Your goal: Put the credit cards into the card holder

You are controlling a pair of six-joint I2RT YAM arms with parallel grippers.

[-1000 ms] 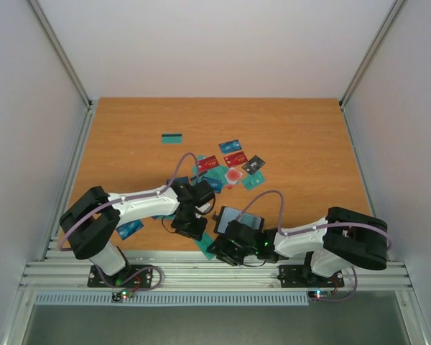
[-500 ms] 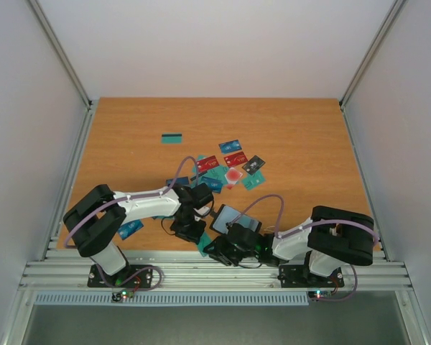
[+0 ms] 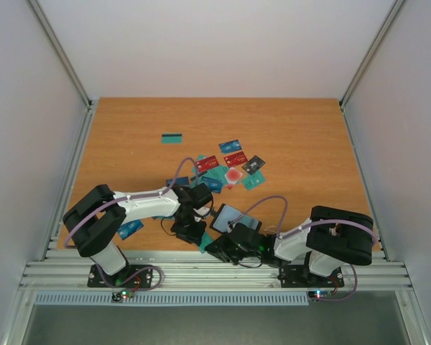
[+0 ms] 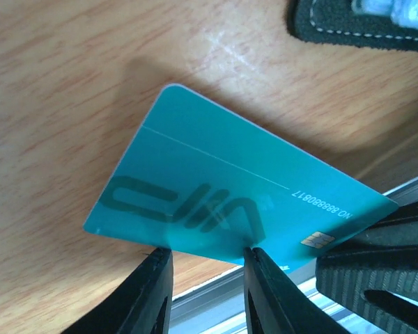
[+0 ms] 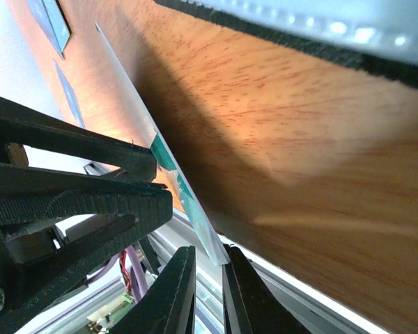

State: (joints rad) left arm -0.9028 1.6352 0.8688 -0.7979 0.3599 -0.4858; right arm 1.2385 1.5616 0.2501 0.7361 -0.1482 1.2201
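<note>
A teal card (image 3: 205, 243) is held tilted above the table (image 3: 302, 136) at its near edge, between the two grippers; the right gripper (image 3: 219, 249) is closing on one corner, and in the right wrist view the thin edge is seen entering the narrow jaws; the left gripper (image 3: 189, 230) is set at the card's 10 o'clock, jaws slightly apart with the card's edge across their tips, and whether it is pinched cannot be told; the card holder (image 3: 228, 215) lies at the card's 1 o'clock; the other credit cards (image 3: 226, 165) are scattered at 12 o'clock.
</note>
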